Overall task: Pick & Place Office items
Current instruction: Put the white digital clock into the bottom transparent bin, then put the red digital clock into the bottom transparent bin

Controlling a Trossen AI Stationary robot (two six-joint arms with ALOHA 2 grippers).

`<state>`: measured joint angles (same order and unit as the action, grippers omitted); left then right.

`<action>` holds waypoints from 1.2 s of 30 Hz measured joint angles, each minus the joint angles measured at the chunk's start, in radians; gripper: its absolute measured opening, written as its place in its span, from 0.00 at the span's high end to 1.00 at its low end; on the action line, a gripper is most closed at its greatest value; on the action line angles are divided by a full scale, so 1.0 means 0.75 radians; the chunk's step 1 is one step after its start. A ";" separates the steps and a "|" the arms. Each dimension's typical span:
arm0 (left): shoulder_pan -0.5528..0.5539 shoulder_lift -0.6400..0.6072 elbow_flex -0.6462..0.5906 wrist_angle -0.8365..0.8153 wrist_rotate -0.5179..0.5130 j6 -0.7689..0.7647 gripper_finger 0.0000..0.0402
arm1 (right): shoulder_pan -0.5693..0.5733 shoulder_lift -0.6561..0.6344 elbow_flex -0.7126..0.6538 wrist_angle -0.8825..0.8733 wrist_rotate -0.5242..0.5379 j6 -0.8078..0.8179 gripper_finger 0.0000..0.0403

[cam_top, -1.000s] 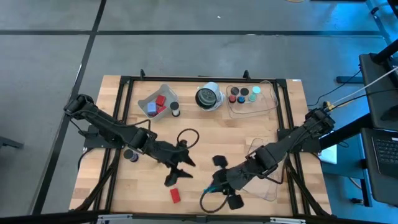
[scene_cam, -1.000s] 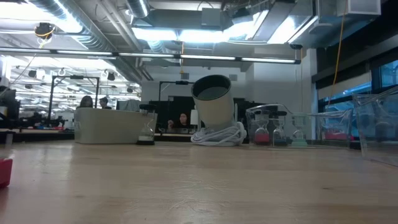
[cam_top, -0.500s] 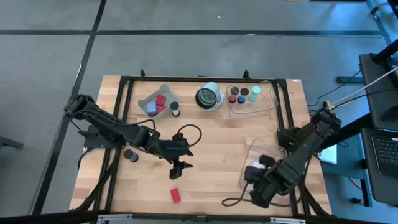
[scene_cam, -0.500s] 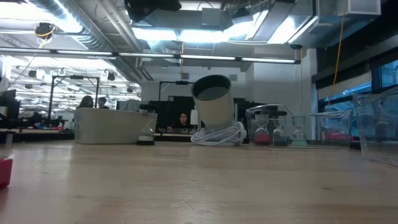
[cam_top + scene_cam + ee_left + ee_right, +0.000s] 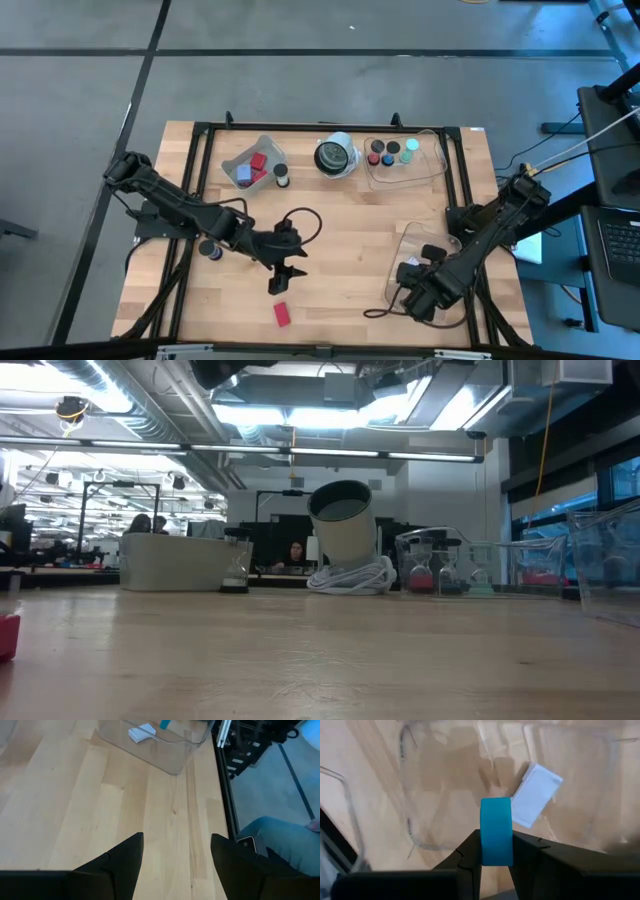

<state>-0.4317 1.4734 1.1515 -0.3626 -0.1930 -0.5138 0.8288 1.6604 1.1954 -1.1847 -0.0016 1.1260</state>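
My right gripper [image 5: 496, 842] points down over a clear tray [image 5: 440, 262] at the table's near right and is shut on a teal block [image 5: 496, 827]. A white block [image 5: 536, 794] lies flat on that tray's floor. My left gripper [image 5: 283, 278] hangs open above bare wood near the table's middle, nothing between its fingers [image 5: 127, 857]. A red block [image 5: 282, 314] lies flat on the table just nearer the front edge than that gripper. A dark cap [image 5: 210, 248] stands beside the left arm. My right gripper pinches the teal block between its two fingers, one on each broad side [image 5: 496, 855]. The fingers come from above, pointing down. The block stands on edge, its narrow face toward the wrist camera, lifted clear above the tray's floor beside the white block.
At the back stand a grey tray [image 5: 243, 160] with red and pale-blue blocks, a white-and-black round object [image 5: 335, 157] and a clear tray [image 5: 430, 170] with several round caps. A dark cap [image 5: 281, 177] stands beside the first tray. A person's knee [image 5: 280, 837] shows beyond the table's front edge.
My right gripper has swung from the near middle of the table toward its right edge, sunk and tipped to point down over the near-right tray. It stays shut on the teal block, which has travelled with it.
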 joint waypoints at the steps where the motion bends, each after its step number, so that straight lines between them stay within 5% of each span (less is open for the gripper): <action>1: -0.008 0.000 0.000 0.000 -0.006 0.000 0.43 | -0.005 -0.007 -0.029 0.036 -0.015 -0.007 0.83; 15: -0.046 0.000 0.000 -0.011 -0.045 -0.030 0.43 | -0.028 -0.010 -0.168 0.183 -0.054 -0.012 0.79; 23: -0.046 0.000 0.000 -0.012 -0.012 -0.031 0.43 | -0.031 -0.010 -0.168 0.184 -0.054 0.023 0.59; 30: -0.104 0.001 -0.001 -0.145 0.297 0.000 0.43 | -0.051 -0.010 -0.168 0.172 -0.147 0.060 0.39; 36: -0.242 0.049 -0.001 -0.177 0.094 -0.293 0.43 | -0.068 -0.010 -0.168 0.173 -0.198 0.079 0.30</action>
<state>-0.6133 1.5100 1.1511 -0.4954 -0.1224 -0.7338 0.7780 1.6531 1.0691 -1.0551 -0.1501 1.1850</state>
